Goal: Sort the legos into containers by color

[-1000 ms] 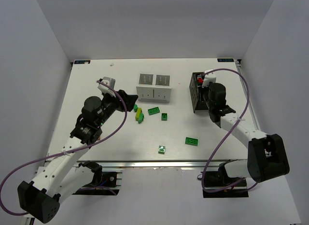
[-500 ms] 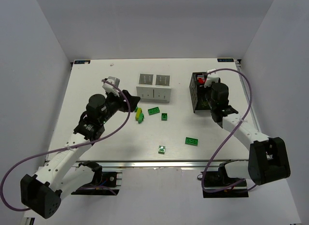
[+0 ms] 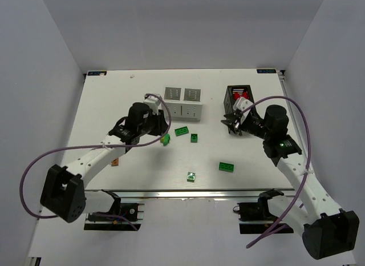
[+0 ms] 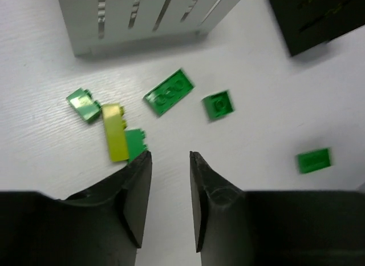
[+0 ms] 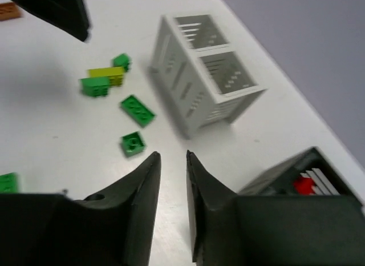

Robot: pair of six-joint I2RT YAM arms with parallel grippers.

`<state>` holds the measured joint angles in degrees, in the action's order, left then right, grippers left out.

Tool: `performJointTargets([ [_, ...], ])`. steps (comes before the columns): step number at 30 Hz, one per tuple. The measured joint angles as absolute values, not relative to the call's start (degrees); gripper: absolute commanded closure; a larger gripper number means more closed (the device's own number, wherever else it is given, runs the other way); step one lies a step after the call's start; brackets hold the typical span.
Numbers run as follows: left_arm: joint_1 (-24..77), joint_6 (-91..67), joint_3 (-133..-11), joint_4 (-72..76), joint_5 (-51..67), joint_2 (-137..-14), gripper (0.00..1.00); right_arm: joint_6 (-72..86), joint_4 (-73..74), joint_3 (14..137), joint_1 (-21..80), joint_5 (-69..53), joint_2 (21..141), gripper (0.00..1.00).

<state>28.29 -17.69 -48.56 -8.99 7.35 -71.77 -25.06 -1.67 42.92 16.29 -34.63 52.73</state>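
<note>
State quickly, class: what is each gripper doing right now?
Left gripper: partly open, holding nothing.
Right gripper: jaws close together, nothing between them; open or shut cannot be told.

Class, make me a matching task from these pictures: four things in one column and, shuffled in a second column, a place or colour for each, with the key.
Things
1. white box
2. black box
3. yellow-green brick
4. left gripper

Descriptions
A. holds red pieces
B. jaws near each other with nothing between them, above the table
C. both compartments look empty
D. lies against a green brick, in front of the white box

Pairs: 1-C, 2-A, 3-D, 4-B
</note>
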Motion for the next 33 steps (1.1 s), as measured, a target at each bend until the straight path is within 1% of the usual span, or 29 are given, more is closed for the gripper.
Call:
performJointTargets([
  [2, 29.58, -17.32, -49.78, -11.79, 4.84, -74.74, 0.44, -26.06, 0.49, 43.13, 16.32, -37.28, 53.65, 0.56],
  [3, 30.13, -16.78, -50.22, -12.95, 3.68, -75.92, 0.40, -26.37, 1.83, 43.16, 16.32, -38.50, 54.24, 0.55],
  [6, 31.31, -15.68, -50.92, -15.53, 0.19, -78.65, 0.36, -27.33, 4.75, 43.18, 16.53, -40.82, 55.27, 0.54],
  [7, 31.48, -15.25, -51.03, -16.38, -0.71, -79.24, 0.30, -27.44, 5.43, 43.18, 16.58, -41.36, 55.24, 0.53],
  [8, 31.53, -14.81, -51.11, -16.86, -1.52, -79.75, 0.29, -27.51, 5.91, 43.20, 16.60, -41.87, 55.16, 0.53],
  [9, 31.53, -14.55, -51.31, -17.34, -2.42, -80.29, 0.24, -27.53, 6.20, 43.27, 16.64, -42.30, 55.11, 0.53],
  [10, 31.53, -14.13, -51.77, -17.82, -3.18, -81.10, 0.21, -27.55, 6.31, 43.31, 16.64, -42.63, 55.09, 0.53],
  [13, 31.51, -13.47, -54.78, -19.20, -5.26, -85.45, 0.20, -27.55, 6.39, 43.35, 16.80, -43.33, 55.07, 0.52],
  [16, 31.53, -13.32, -58.59, -20.18, -6.13, -91.15, 0.20, -27.55, 6.57, 43.35, 16.91, -43.48, 54.89, 0.51],
  [22, 31.75, -13.30, -64.18, -23.20, -7.16, -98.94, 0.23, -27.70, 6.76, 43.35, 16.91, -43.48, 53.98, 0.50],
  [26, 31.75, -13.17, -67.64, -24.71, -8.40, -102.54, 0.28, -28.01, 6.83, 43.35, 16.91, -43.44, 53.56, 0.50],
  [30, 31.77, -13.10, -69.65, -25.56, -9.37, -104.66, 0.35, -28.53, 6.81, 43.35, 16.91, -43.44, 52.90, 0.50],
  [33, 31.79, -13.13, -70.78, -25.93, -9.50, -106.13, 0.39, -28.80, 6.79, 43.35, 16.91, -43.38, 52.80, 0.50],
])
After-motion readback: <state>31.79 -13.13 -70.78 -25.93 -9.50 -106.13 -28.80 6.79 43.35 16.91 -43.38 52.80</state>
